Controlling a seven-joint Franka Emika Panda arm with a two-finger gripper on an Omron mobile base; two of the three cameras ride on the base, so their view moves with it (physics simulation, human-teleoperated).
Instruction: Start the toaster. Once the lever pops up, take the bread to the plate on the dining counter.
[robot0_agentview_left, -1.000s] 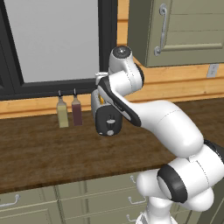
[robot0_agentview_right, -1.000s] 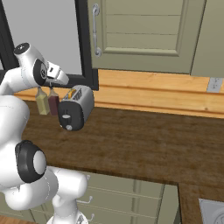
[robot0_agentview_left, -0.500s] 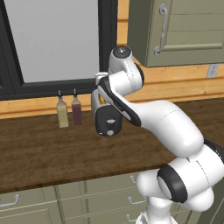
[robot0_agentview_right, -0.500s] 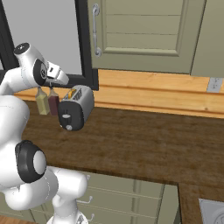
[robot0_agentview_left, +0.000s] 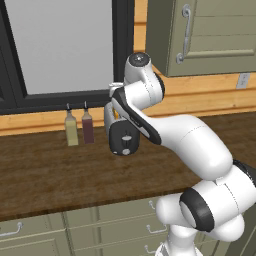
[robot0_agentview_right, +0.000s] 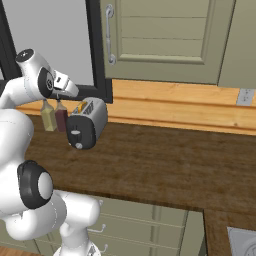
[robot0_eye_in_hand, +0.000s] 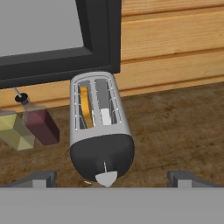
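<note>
The pincer (robot0_eye_in_hand: 109, 177) is released, both fingertips (robot0_eye_in_hand: 41, 178) spread wide at the lower edge of the hand view, with nothing between them. It hangs above the counter (robot0_agentview_right: 165, 165), directly over the black end panel of the toaster (robot0_eye_in_hand: 100, 127).

Position of task items relative to the pincer:
- The toaster stands on the counter straight ahead of the pincer, its black end with the white knob nearest the fingertips and falling between them. Its silver body runs away from the pincer toward the back wall.
- The bread (robot0_eye_in_hand: 85, 111) sits upright in one slot of the toaster, the left-hand slot as seen in the hand view. Its orange-tan edge shows above the slot rim. The other slot shows a pale lever part inside.

Edges and clearance:
- Beyond the toaster's far end, the wooden backsplash (robot0_agentview_right: 175, 102) and the dark window frame (robot0_eye_in_hand: 98, 39) close off the space; the toaster's far end is near this wall.
- To one side of the toaster stand two bottles, a yellow-green bottle (robot0_eye_in_hand: 15, 131) and a dark red bottle (robot0_eye_in_hand: 39, 124), just beside each other and near the toaster's silver flank, not touching it.
- On the opposite side of the toaster the counter surface is open wood grain.
- In the right base view the toaster (robot0_agentview_right: 87, 122) stands back from the counter's front edge, with bare counter before it.
- An upper cabinet (robot0_agentview_left: 205, 35) hangs above and to the side of the arm.
</note>
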